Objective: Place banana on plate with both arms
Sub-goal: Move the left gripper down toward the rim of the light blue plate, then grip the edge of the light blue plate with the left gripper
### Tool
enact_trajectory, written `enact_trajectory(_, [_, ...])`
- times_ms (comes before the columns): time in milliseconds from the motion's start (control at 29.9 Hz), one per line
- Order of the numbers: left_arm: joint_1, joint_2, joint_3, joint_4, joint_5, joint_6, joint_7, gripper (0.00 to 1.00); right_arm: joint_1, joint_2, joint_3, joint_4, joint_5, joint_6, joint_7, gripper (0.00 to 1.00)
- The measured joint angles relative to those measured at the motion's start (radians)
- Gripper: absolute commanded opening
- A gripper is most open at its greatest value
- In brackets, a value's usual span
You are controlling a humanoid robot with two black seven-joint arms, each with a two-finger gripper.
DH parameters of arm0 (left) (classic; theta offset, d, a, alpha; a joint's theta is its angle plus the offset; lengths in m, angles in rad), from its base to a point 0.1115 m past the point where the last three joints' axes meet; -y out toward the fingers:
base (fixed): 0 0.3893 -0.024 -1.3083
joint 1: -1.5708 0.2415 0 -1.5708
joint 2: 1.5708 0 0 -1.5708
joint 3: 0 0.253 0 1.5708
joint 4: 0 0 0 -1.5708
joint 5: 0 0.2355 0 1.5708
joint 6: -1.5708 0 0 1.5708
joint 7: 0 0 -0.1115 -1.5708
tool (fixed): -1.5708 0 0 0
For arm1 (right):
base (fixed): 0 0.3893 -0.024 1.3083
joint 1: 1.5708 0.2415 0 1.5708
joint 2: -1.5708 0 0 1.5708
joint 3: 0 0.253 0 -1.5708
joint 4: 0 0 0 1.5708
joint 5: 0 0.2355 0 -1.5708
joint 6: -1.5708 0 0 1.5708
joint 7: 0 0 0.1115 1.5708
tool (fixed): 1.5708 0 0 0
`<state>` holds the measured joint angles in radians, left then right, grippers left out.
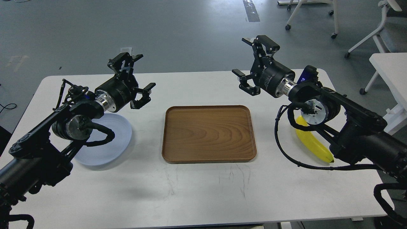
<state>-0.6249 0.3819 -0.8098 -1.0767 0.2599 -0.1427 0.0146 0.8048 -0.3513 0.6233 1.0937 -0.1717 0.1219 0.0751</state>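
Observation:
The yellow banana (pixel 313 143) lies on the white table at the right, partly hidden under my right arm's wrist. The pale blue-lavender plate (pixel 109 146) sits at the left, partly covered by my left arm. My left gripper (pixel 135 78) is open and empty, held above the table beyond the plate's far right edge. My right gripper (pixel 252 63) is open and empty, held high above the table's far side, left of the banana and well apart from it.
A brown wooden tray (pixel 208 134) lies in the middle of the white table (pixel 197 187), between plate and banana. Office chairs (pixel 375 28) and another white table (pixel 392 73) stand on the grey floor at the back right.

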Motion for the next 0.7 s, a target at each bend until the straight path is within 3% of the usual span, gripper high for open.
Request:
enact_trajectory(367, [0.005,-0.003,0.0,-0.017,0.009,0.0,0.003,0.98,0.008,0.012,-0.006,-0.013,-0.002,0.001,-0.001,1.0])
enact_trajectory(534, [-0.002,0.026,-0.001,-0.04,0.109,-0.006,-0.024,0.98,0.0,0.019,-0.007,-0.013,-0.005,0.003,0.0,1.0])
enact_trajectory(601, [-0.002,0.061,-0.009,-0.073,0.235,-0.007,-0.106,0.98,-0.005,0.02,-0.007,-0.013,-0.006,0.003,0.002,1.0])
enact_trajectory(701, [0.006,0.158,-0.016,-0.128,0.418,0.011,-0.361,0.98,-0.015,0.019,-0.004,-0.012,-0.006,0.003,0.005,1.0])
